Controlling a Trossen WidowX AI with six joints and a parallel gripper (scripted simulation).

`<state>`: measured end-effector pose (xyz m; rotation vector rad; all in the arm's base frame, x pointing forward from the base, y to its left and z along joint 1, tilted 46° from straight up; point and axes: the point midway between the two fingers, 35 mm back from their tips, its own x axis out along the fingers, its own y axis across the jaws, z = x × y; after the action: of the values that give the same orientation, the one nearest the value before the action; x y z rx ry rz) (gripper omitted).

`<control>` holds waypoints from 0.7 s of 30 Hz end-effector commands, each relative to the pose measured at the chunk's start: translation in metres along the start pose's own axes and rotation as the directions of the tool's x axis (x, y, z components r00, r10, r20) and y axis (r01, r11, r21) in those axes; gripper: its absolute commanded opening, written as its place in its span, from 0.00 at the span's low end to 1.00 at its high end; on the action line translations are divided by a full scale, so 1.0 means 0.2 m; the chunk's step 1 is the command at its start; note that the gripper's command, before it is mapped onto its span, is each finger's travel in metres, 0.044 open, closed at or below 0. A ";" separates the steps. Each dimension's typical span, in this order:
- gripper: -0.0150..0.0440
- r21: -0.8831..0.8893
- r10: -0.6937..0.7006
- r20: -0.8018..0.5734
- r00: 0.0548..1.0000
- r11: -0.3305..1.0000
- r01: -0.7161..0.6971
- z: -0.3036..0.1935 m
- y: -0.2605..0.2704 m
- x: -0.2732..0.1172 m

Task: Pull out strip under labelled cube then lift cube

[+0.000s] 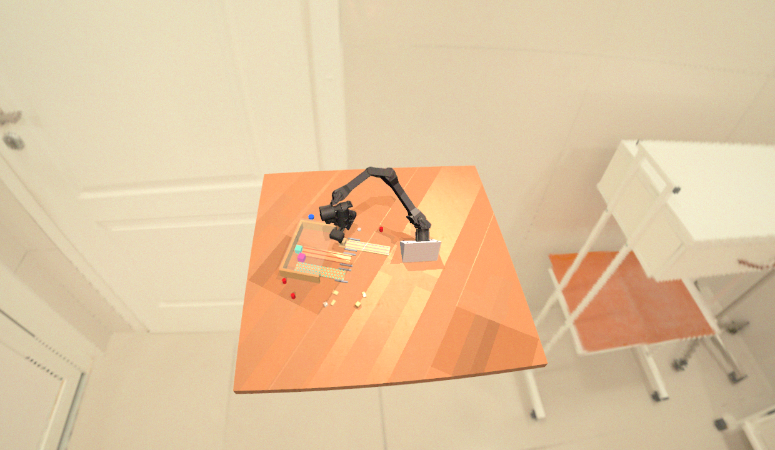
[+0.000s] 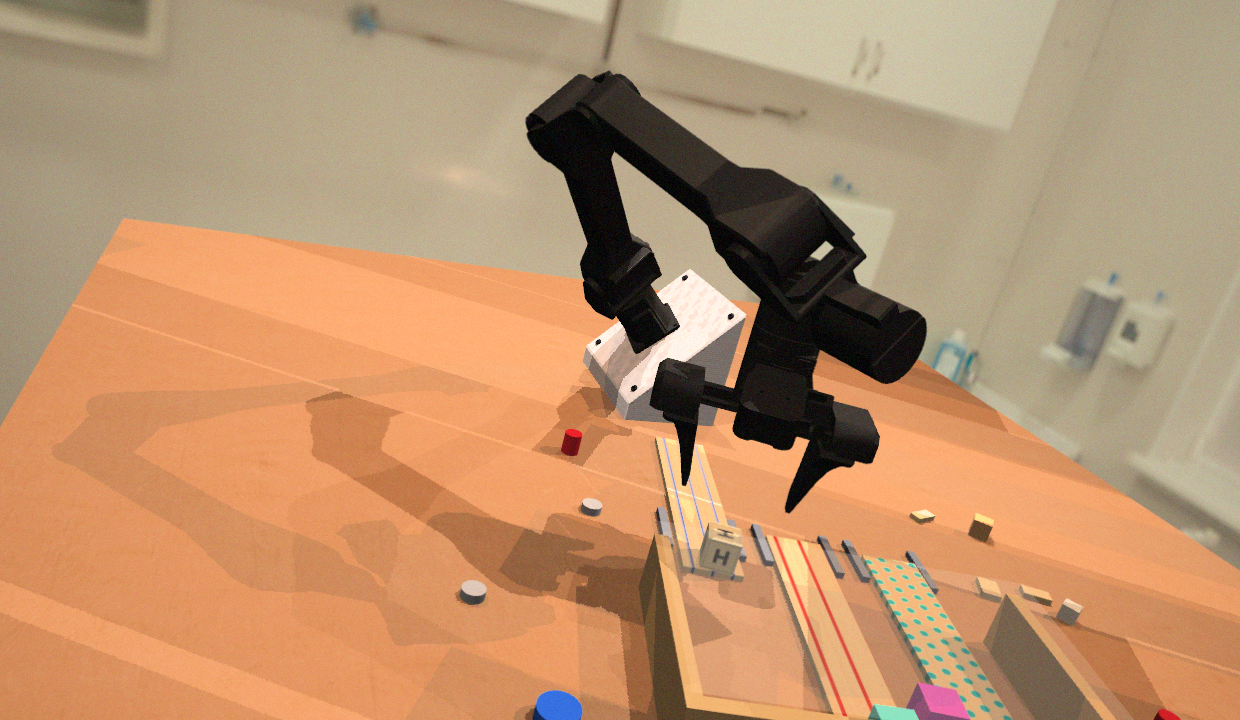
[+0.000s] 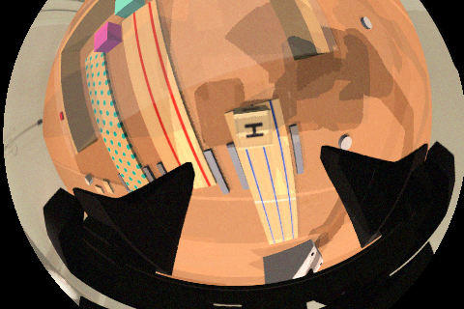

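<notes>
The pale cube labelled H (image 2: 721,550) (image 3: 253,128) sits on the inner end of the blue-lined strip (image 1: 370,247) (image 2: 696,514) (image 3: 275,212), at the open side of the tray. The strip's other end reaches out toward the arm's base. My gripper (image 2: 737,497) (image 3: 259,161) is open and empty, above the strip and cube, with its fingers wide apart. In the top view the arm partly hides the cube. The red-lined strip (image 2: 821,617) (image 3: 155,87) and the dotted strip (image 2: 928,617) (image 3: 108,116) lie alongside.
A low wooden wall (image 1: 289,249) (image 2: 664,608) bounds the tray. Teal (image 1: 298,249) (image 3: 130,2) and magenta (image 1: 301,257) (image 3: 107,37) cubes are at the far ends of the other strips. Grey rails (image 2: 761,544) (image 3: 216,171) flank the strips. A red cylinder (image 1: 381,229) (image 2: 571,442) stands nearby.
</notes>
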<state>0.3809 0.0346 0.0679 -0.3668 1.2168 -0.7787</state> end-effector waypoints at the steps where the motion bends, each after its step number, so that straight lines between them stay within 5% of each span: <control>1: 1.00 -0.004 -0.006 0.000 1.000 1.000 0.006 0.05 0.00 0.00; 8: 0.69 -0.004 -0.005 0.000 1.000 1.000 0.005 0.05 0.00 0.05; 21: 0.68 -0.004 -0.005 0.001 1.000 1.000 0.005 0.06 0.00 0.15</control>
<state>0.3954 0.0170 0.0545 -0.3665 1.2162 -0.7785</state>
